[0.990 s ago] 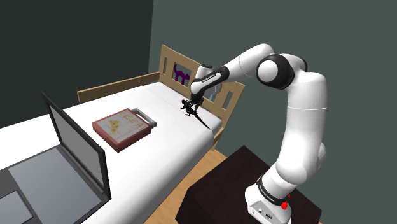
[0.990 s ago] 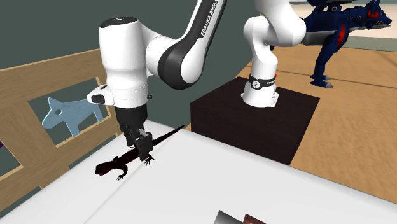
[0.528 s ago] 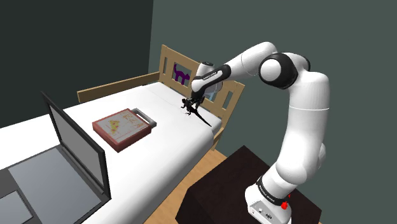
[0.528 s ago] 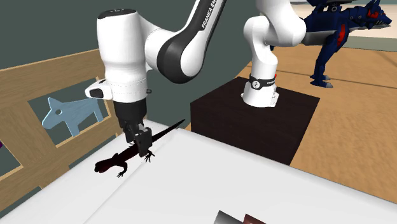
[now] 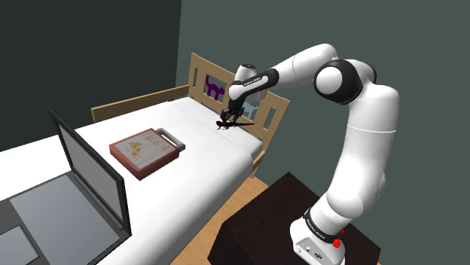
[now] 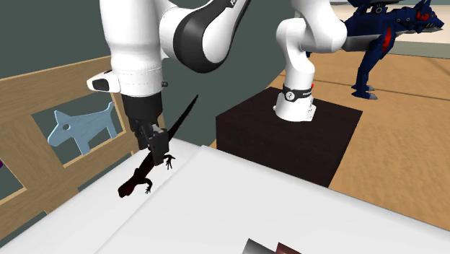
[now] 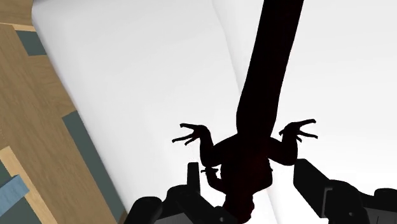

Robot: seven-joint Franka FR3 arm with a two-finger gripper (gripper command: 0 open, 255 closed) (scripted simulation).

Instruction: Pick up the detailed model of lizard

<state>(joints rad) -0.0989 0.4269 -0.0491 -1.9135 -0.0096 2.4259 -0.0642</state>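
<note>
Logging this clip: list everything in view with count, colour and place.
lizard: one, black, clasped by the gripper, tilted over the bed's edge.
flat box: one, red, lying on the bed.
laptop: one, grey, open, shoulder view's lower left.
bed: one, white, wooden frame.
cat cut-out: one, purple, in the frame.
animal cut-out: one, light blue, in the frame.
beast figure: one, dark blue, on the floor beyond the stand.
stand: one, dark, under the arm.
arm: one, white.
gripper: one, black, shut on the lizard.

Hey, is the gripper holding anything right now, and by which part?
Yes: the dark lizard model, clasped by the gripper around the middle of its body, head hanging low, tail pointing up.
</note>
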